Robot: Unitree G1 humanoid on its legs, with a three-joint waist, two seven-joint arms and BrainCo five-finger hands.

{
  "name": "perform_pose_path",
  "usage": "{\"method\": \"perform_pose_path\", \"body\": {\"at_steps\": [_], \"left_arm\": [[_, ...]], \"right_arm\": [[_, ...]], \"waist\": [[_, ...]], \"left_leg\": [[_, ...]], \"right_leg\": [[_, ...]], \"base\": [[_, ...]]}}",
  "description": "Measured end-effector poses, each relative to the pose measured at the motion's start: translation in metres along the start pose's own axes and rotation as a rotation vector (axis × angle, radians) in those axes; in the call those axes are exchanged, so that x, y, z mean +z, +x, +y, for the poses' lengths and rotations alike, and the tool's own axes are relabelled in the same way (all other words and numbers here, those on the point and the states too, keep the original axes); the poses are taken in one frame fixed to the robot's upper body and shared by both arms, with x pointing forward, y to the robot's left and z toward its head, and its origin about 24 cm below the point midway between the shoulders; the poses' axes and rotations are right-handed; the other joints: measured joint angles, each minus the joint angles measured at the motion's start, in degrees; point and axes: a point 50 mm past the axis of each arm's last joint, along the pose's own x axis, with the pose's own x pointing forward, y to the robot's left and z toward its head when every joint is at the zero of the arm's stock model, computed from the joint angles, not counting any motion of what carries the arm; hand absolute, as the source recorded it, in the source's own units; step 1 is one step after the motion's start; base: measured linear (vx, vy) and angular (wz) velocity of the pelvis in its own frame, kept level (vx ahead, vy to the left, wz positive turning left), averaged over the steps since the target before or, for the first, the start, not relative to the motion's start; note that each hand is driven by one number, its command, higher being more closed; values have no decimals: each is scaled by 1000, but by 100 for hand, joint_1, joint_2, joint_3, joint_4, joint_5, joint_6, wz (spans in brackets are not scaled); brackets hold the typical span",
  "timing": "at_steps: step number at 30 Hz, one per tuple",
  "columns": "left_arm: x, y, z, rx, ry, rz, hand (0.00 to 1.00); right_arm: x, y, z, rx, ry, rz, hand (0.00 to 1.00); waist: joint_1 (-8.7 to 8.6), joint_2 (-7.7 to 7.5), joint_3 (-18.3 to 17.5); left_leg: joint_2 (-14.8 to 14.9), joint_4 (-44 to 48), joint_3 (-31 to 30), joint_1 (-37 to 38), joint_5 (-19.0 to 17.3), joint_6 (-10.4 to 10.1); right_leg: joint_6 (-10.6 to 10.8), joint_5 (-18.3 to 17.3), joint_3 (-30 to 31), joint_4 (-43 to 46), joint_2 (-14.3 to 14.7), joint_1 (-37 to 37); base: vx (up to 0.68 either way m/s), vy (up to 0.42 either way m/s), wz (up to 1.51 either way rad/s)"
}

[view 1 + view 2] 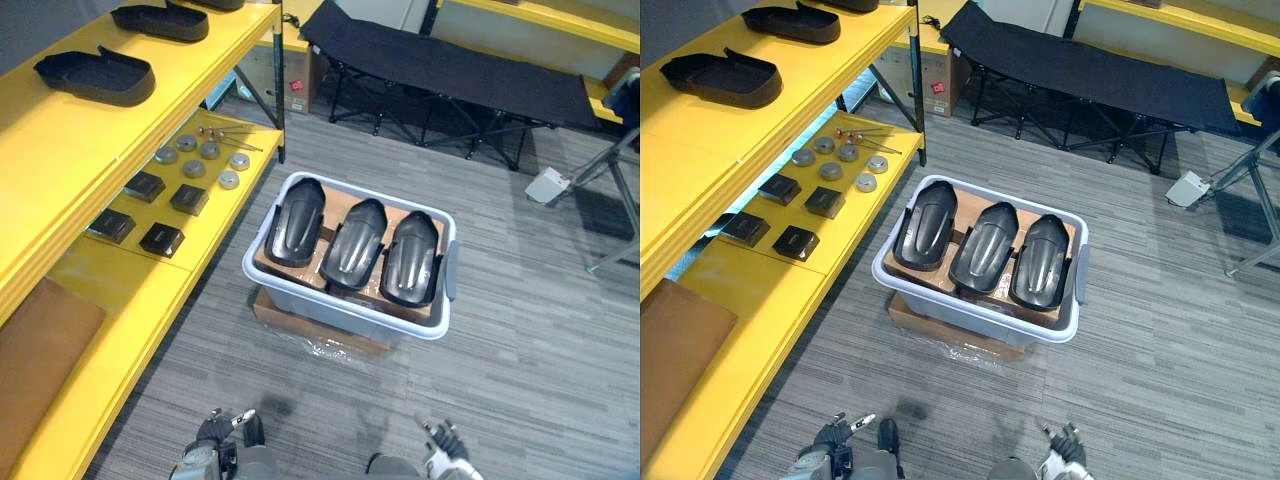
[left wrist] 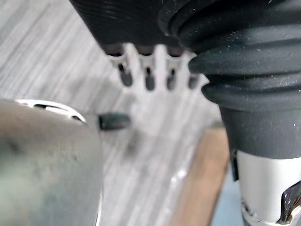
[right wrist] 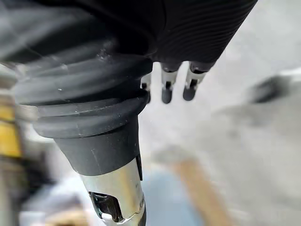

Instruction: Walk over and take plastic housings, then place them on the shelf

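Left hand [image 1: 218, 432] and right hand [image 1: 441, 447] are held low, fingers straight and slack, nothing gripped. Three plastic housings [image 1: 357, 245] are packed side by side in a bin [image 1: 320, 305] well ahead of both hands, probably staged for pickup. Outboard of the left hand, the shelf [image 1: 60, 150] is noted with shelved housings [image 1: 95, 77] laid out.

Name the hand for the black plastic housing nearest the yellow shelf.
Probably left: left hand hangs nearer that leftmost black plastic housing, with the yellow shelf on its side; right hand is farther.
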Motion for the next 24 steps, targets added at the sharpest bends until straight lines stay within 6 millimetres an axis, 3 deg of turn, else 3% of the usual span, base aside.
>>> {"method": "perform_pose_path", "body": {"at_steps": [4, 8, 12, 17, 20, 24], "left_arm": [[-1, -2, 4, -6, 21, -27, 0], [-1, -4, 9, -2, 35, -55, 0], [13, -4, 9, -17, 60, -124, 0], [53, -2, -2, -58, 63, -262, 0], [65, -1, -4, -60, 84, -287, 0], [78, 2, -15, -79, 81, -306, 0]], "right_arm": [[68, 12, 0, -48, 46, -281, 0], [113, 17, -2, -52, 66, -428, 0], [156, 24, 26, 10, 100, -532, 0], [240, 32, 74, 68, 87, -644, 0], [269, 38, 90, 79, 30, -638, 0], [319, 32, 113, 77, -4, -661, 0]], "waist": [[11, 24, -27], [26, 9, -15], [71, 10, 295], [285, 163, 1018], [372, 219, 1083], [554, 450, 1248]], "left_leg": [[30, 2, 50, -8, 23, -33], [20, 36, 50, -145, 35, -47], [111, 409, -22, -537, -66, 52], [211, 1484, -317, -1528, -472, 232], [197, 1755, -458, -1982, -546, 314], [145, 2014, -626, -2470, -612, 396]], "right_leg": [[91, -189, 74, -43, 23, -66], [90, -183, 88, -65, 22, -192], [-78, 109, 205, 5, 87, -442], [-144, 571, 232, 117, 125, -903], [-125, 720, 204, 127, 123, -1167], [-146, 802, 176, 338, 78, -1565]], "base": [[-22, -54, -13], [9, 1, 0], [22, 27, 7], [-71, 119, 16], [-58, 112, 17], [-72, 118, 19]]}}
